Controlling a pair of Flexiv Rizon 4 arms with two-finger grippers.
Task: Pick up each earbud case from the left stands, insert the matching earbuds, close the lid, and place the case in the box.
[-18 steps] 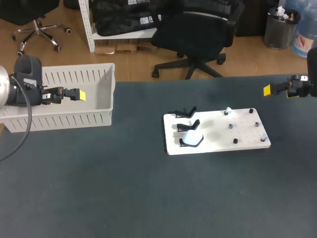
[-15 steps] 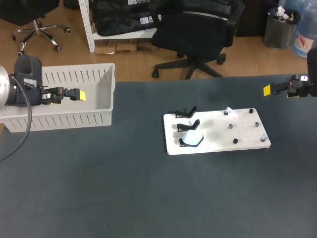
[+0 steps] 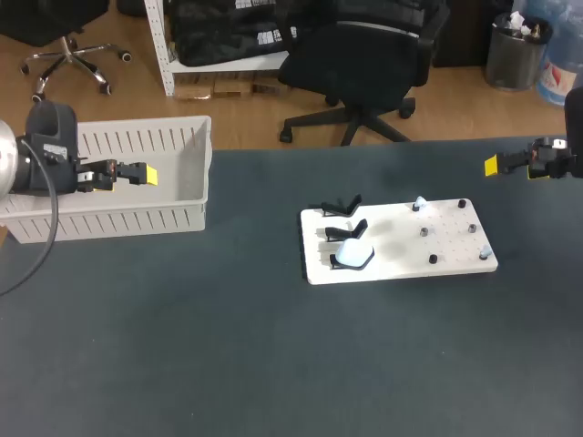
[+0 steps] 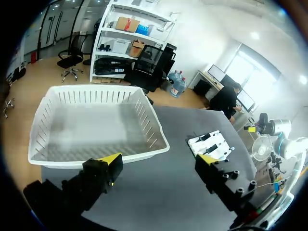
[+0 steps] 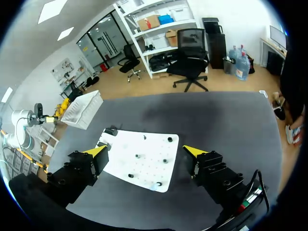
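Note:
A white board [image 3: 401, 244] lies right of the table's middle. Along its left side stand black stands [image 3: 342, 207], and the nearest one holds a white earbud case [image 3: 353, 256]. Small pale earbuds [image 3: 419, 202] sit on pegs toward the board's right part. My left gripper [image 3: 137, 173] hangs open over the white slatted box [image 3: 137, 221] at the far left, nothing between its fingers. My right gripper [image 3: 496, 164] is open and empty, above the table's far right edge. In the right wrist view the board [image 5: 142, 161] lies ahead of the open gripper [image 5: 144, 151].
Several black pegs [image 3: 434, 259] stick up from the board's right half. In the left wrist view the box [image 4: 96, 120] lies right ahead of the open gripper [image 4: 156, 161], with the board [image 4: 210, 144] farther off. Dark bare tabletop [image 3: 228, 346] fills the front.

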